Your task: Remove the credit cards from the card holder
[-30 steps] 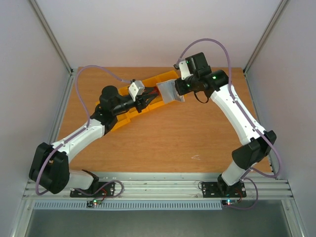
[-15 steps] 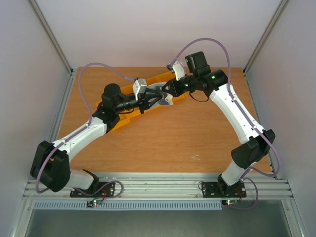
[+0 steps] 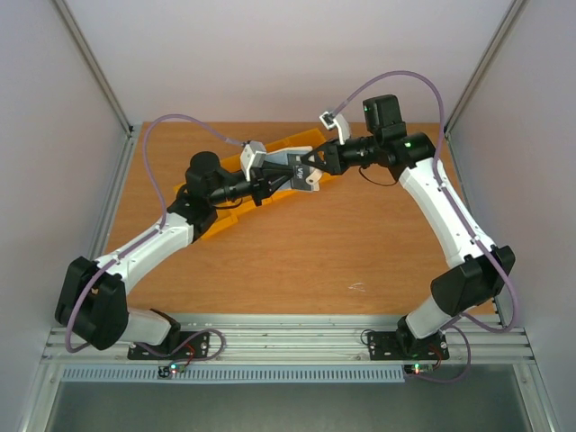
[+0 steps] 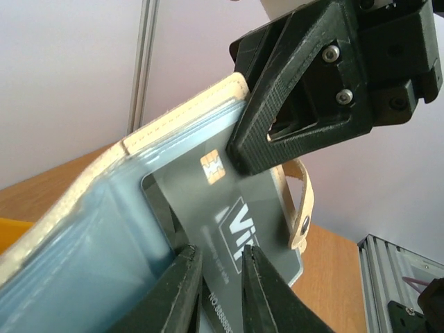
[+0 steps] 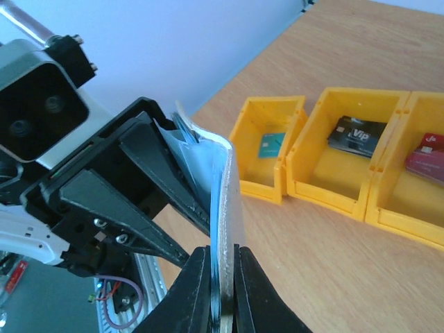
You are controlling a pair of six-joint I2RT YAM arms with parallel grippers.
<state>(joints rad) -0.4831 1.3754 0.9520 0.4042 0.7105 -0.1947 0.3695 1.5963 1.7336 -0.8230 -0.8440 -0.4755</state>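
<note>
**A:** What does the overhead view show?

**B:** Two white-and-black arms (image 3: 153, 243) reach across a wooden worktop (image 3: 315, 261) and meet above its far half. The card holder (image 3: 309, 177) hangs in the air between them, over a slanting row of yellow bins (image 3: 297, 142). The right end effector (image 3: 310, 165) grips it from the right. The left end effector (image 3: 274, 183) comes at it from the left.

**A:** And the left wrist camera?

**B:** The card holder fills the frame, with a cream stitched edge on top and pale blue-grey pockets facing the camera. A slate-grey card (image 4: 229, 222) with a gold chip and the letters "VI" sticks partway out of a pocket. The left end effector's two black fingers (image 4: 182, 291) stand on either side of that card's lower end with a narrow gap between them. Whether they press on it cannot be told. The right end effector, a black ribbed wedge, is clamped on the holder's far edge beside a cream tab (image 4: 305, 201).

**A:** And the right wrist camera?

**B:** The right end effector's fingers are clenched on the card holder, seen edge-on and upright. The left end effector sits just left of it. Beyond, on the worktop, three yellow bins stand side by side. A teal card (image 5: 272, 143) lies in the left one, a dark grey-black card (image 5: 357, 135) in the middle one, and a red card (image 5: 430, 156) in the right one.
</note>
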